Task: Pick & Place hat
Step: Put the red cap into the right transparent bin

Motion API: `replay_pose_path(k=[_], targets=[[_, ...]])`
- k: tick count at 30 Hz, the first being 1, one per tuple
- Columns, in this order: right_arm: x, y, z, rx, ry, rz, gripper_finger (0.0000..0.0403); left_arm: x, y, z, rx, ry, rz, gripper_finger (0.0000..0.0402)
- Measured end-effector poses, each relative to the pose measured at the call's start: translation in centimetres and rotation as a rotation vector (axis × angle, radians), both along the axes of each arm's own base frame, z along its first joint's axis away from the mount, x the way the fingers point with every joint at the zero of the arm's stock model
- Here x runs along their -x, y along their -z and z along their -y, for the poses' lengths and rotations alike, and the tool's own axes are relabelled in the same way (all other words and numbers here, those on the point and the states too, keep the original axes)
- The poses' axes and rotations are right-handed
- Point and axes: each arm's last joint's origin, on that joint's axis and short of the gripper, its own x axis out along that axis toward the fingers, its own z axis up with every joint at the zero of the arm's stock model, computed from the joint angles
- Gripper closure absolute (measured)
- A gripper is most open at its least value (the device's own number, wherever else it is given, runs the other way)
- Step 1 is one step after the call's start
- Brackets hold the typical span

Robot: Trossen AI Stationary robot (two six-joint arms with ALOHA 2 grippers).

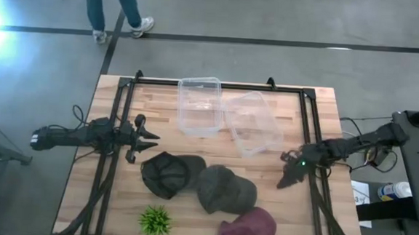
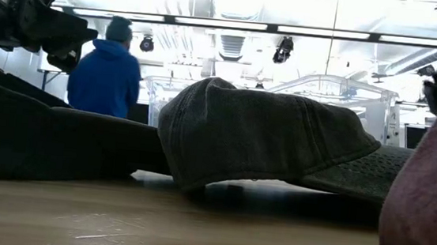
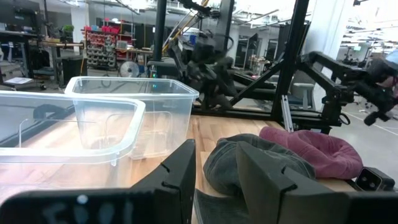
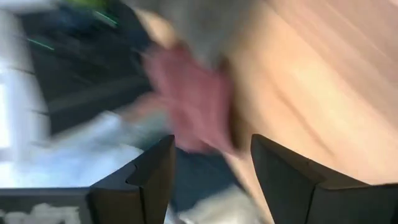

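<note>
Three hats lie on the wooden table: a dark cap (image 1: pixel 167 174), a grey cap (image 1: pixel 224 189) (image 2: pixel 265 138) and a maroon cap at the near edge. My left gripper (image 1: pixel 150 141) (image 3: pixel 214 171) hovers open just left of and beyond the dark cap, pointing toward the table's right. My right gripper (image 1: pixel 285 172) (image 4: pixel 211 168) is open over the right side of the table, right of the grey cap. In its blurred wrist view the maroon hat (image 4: pixel 193 99) lies ahead of its fingers. Neither gripper touches anything.
Two clear plastic bins (image 1: pixel 198 106) (image 1: pixel 253 123) stand side by side at the far middle of the table. A small green plant (image 1: pixel 155 220) sits near the front edge, left of the maroon hat. A person (image 1: pixel 114 9) walks beyond the far edge.
</note>
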Motion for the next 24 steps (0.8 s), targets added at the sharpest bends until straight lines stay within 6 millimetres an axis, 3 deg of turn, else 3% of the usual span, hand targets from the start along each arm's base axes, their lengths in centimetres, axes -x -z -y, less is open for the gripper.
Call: replay_pose_path(k=[4,11,17,24], targets=[[0.0,0.7,-1.1,0.112,-0.16,-0.088,0.0197,0.0,0.0,0.0,0.0,0.0,0.0,0.0291],[-2.2,0.0,-2.9,0.157,-0.268,0.115,0.0151,0.0,0.0,0.0,0.0,0.0,0.0,0.0291],[-3.7,1.5,-3.8,0.199,-0.291,0.116,0.0103,0.0,0.0,0.0,0.0,0.0,0.0,0.0291],[-5.4,3.3,-5.7,0.193,-0.343,0.125,0.0093,0.0,0.0,0.0,0.0,0.0,0.0,0.0291]])
